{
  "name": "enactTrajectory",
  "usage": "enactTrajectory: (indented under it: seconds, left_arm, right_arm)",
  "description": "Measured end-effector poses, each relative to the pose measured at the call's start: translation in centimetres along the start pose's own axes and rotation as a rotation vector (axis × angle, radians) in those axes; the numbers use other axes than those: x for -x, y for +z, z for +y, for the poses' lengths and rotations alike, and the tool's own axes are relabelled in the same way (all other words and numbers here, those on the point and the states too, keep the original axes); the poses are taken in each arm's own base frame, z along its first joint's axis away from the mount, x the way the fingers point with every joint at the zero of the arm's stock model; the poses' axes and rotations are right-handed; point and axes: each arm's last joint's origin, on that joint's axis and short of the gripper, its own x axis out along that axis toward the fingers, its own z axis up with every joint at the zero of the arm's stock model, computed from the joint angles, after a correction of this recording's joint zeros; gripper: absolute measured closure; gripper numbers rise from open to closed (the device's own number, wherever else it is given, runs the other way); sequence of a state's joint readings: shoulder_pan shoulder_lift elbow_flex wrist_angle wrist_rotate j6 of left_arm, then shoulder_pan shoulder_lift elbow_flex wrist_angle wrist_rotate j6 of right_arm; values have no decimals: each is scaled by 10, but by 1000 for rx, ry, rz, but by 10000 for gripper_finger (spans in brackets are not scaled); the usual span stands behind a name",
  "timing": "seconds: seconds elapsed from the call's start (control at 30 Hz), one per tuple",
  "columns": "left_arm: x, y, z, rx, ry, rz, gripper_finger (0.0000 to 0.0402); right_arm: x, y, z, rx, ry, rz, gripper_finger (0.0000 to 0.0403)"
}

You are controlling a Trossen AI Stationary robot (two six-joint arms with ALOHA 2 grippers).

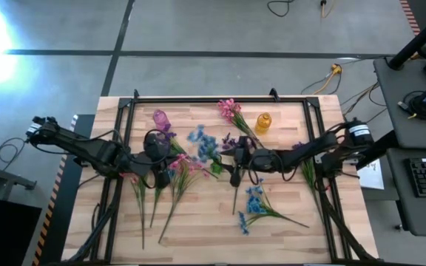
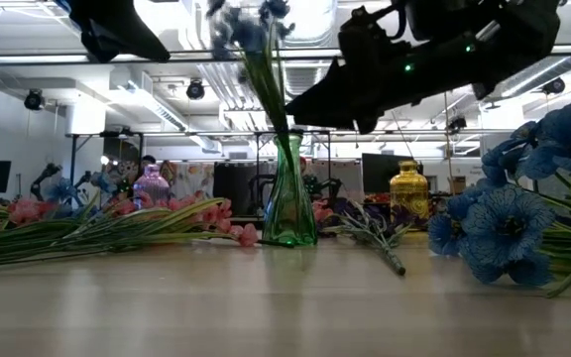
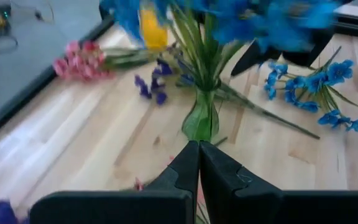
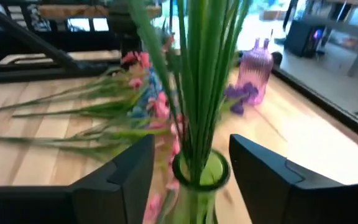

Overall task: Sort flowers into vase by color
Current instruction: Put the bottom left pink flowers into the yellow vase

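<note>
A green glass vase (image 2: pixel 290 203) stands upright mid-table with a blue sprig (image 1: pixel 202 142) in it, stems (image 4: pixel 197 81) rising from its mouth. My right gripper (image 4: pixel 191 171) is open, one finger on each side of the vase's neck (image 4: pixel 201 174). My left gripper (image 3: pixel 199 158) is shut and hovers to the vase's left (image 3: pixel 202 118), pointing at it. Pink sprigs (image 1: pixel 176 174) lie on the table by the left gripper, and more blue sprigs (image 1: pixel 254 203) lie toward the near edge. Purple blossoms (image 3: pixel 154 84) lie beyond the vase. My right gripper has its fingers level with the green vase's rim (image 4: pixel 219 163), one on each side. I cannot tell whether either finger touches the glass. My left gripper touches nothing.
A purple vase (image 1: pixel 161 118) and an amber vase (image 1: pixel 262 122) stand toward the far edge, with a pink sprig (image 1: pixel 230 109) lying between them. A dark frame (image 1: pixel 198 98) borders the table. Bare wood (image 1: pixel 198 236) lies toward the near edge.
</note>
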State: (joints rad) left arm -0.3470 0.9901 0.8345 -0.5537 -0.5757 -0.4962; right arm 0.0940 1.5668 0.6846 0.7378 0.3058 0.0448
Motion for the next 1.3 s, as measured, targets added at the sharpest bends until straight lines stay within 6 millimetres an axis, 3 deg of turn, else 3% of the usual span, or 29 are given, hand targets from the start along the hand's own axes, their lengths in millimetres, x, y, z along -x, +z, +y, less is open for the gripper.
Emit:
enactTrajectory:
  seconds: [0.3, 0.73, 1.0, 1.3]
  left_arm:
    - [2, -16, 2, 217, -94, 252, 402]
    - [10, -36, -2, 699, -80, 654, 402]
    - [2, -44, -6, 687, 31, 655, 391]
    - [-17, -59, -19, 670, 160, 740, 311]
  right_arm:
    - [23, 14, -7, -63, -21, 123, 168]
    - [43, 28, -11, -106, -22, 158, 165]
    - [45, 29, -10, -88, -15, 158, 167]
    - [44, 27, -10, -49, -9, 170, 165]
